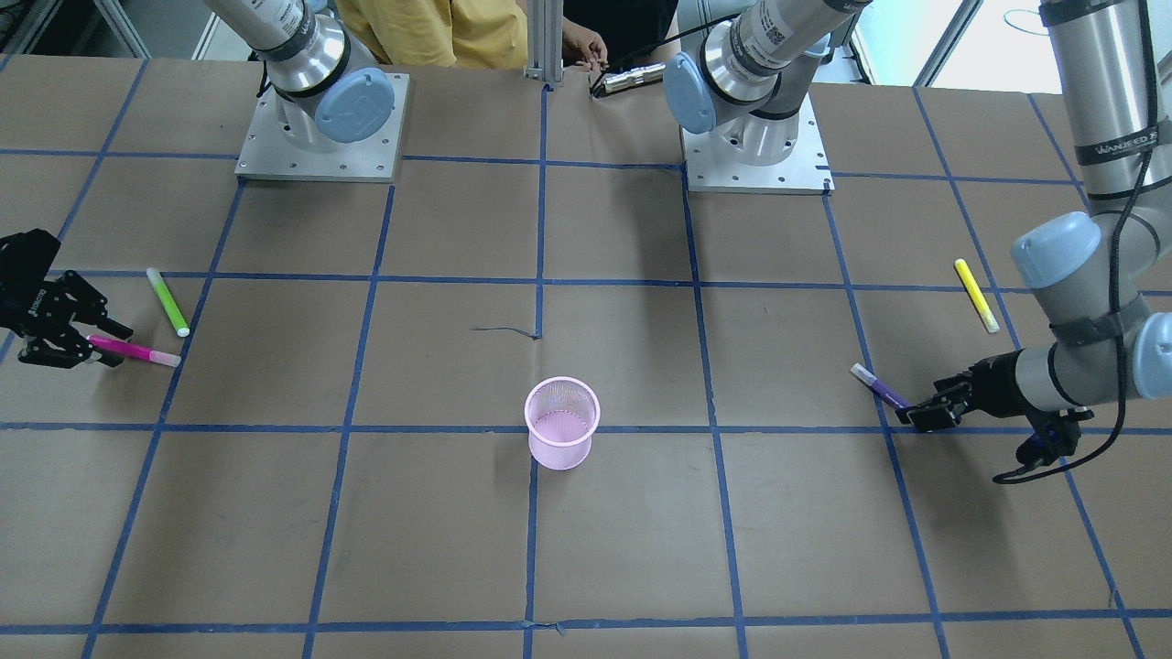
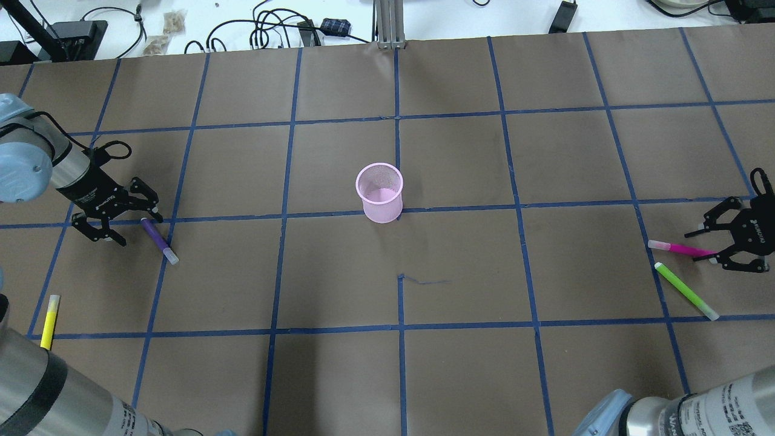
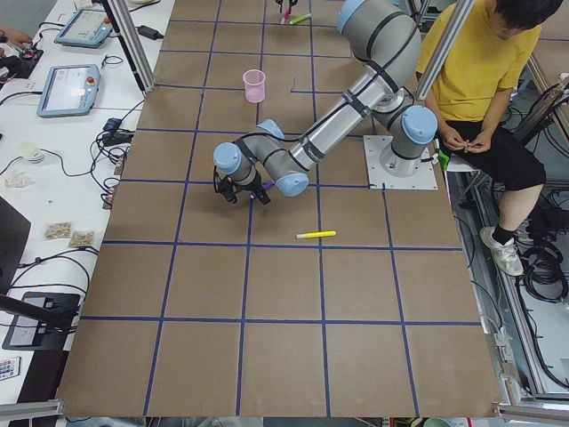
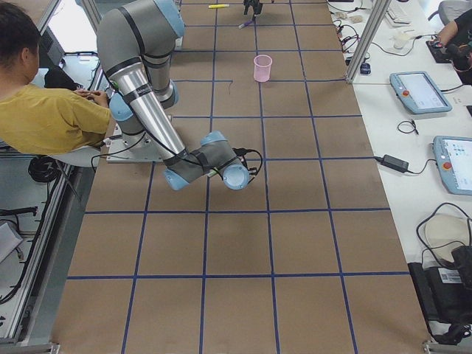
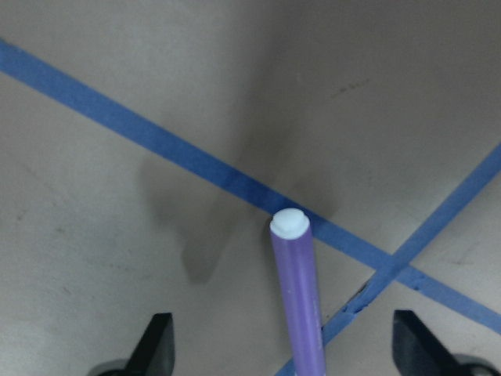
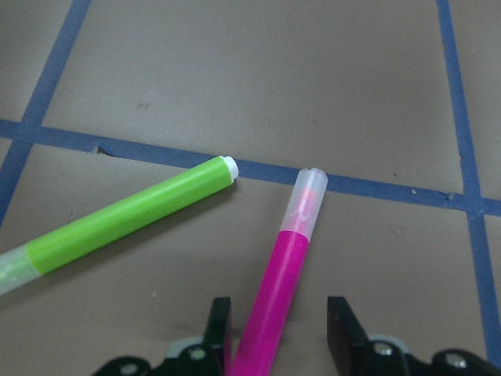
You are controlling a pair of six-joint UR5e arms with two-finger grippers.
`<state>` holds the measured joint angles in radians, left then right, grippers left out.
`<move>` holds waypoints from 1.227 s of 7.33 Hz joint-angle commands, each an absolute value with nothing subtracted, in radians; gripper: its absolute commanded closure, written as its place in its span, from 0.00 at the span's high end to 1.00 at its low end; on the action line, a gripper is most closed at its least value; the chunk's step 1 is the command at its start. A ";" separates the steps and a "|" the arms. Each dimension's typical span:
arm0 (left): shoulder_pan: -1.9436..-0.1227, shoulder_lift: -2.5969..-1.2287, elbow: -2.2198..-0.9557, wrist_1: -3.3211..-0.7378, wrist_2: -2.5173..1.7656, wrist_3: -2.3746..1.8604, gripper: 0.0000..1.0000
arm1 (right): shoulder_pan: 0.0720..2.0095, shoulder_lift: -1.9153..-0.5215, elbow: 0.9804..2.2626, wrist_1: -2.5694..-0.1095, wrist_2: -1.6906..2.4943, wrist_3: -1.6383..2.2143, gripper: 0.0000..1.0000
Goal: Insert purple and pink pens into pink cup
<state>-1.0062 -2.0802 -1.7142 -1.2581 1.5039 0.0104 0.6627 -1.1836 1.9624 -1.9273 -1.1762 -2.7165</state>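
The pink mesh cup stands upright at the table's middle and also shows in the front view. The purple pen lies on the table at the left. My left gripper is open with the pen's near end between its fingers; the left wrist view shows the pen between two wide-apart fingertips. The pink pen lies at the right. My right gripper is open around its end; in the right wrist view the pen lies close to one finger.
A green pen lies just beside the pink pen, also in the right wrist view. A yellow pen lies at the near left. Blue tape lines grid the brown table. An operator in yellow sits behind the robot's bases.
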 commanded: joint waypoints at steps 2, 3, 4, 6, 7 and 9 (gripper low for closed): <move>-1.006 -2.098 -1.712 -1.249 1.502 -0.003 0.80 | 0.663 -1.172 1.960 -1.928 -1.175 -2.709 0.52; -1.006 -2.097 -1.712 -1.249 1.496 0.001 0.39 | 0.663 -1.172 1.959 -1.927 -1.175 -2.709 0.45; -1.008 -2.097 -1.712 -1.249 1.497 0.009 0.18 | 0.663 -1.172 1.959 -1.927 -1.177 -2.711 0.26; -1.008 -2.097 -1.712 -1.247 1.496 0.005 0.00 | 0.663 -1.172 1.960 -1.927 -1.178 -2.711 0.02; -1.006 -2.095 -1.710 -1.246 1.496 0.006 0.00 | 0.663 -1.172 1.960 -1.927 -1.178 -2.709 0.00; -1.012 -2.076 -1.709 -1.246 1.496 0.008 0.00 | 0.663 -1.183 1.951 -1.919 -1.174 -2.682 0.00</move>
<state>-1.0088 -2.0872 -1.7096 -1.2458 1.4943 0.0064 0.6627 -1.1739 1.9580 -1.9242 -1.1765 -2.7031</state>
